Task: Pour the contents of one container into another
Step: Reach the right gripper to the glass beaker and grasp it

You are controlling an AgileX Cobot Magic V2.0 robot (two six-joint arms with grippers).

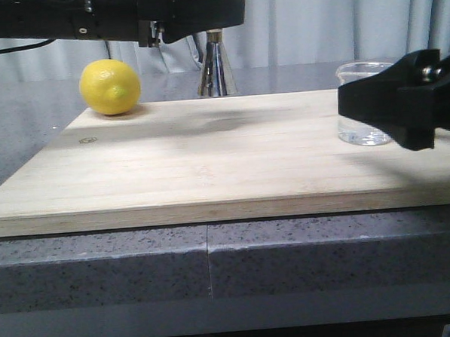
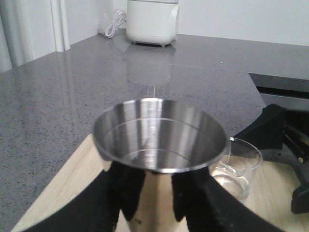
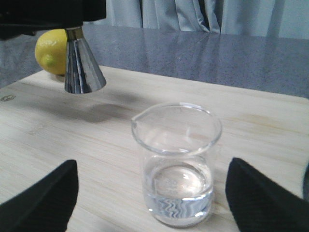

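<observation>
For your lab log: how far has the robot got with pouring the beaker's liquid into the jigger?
Done: the left gripper holds the jigger lifted above the board. In hand: the right gripper is open either side of the beaker, not gripping it. Left: grasp, lift and pour; the clear liquid sits in the beaker and the jigger looks empty.

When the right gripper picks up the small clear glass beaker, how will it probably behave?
The small clear glass beaker looks rigid but smooth, so probably slippery and breakable. The shallow water in it likely adds little weight but may slosh. The right gripper is open around it.
</observation>
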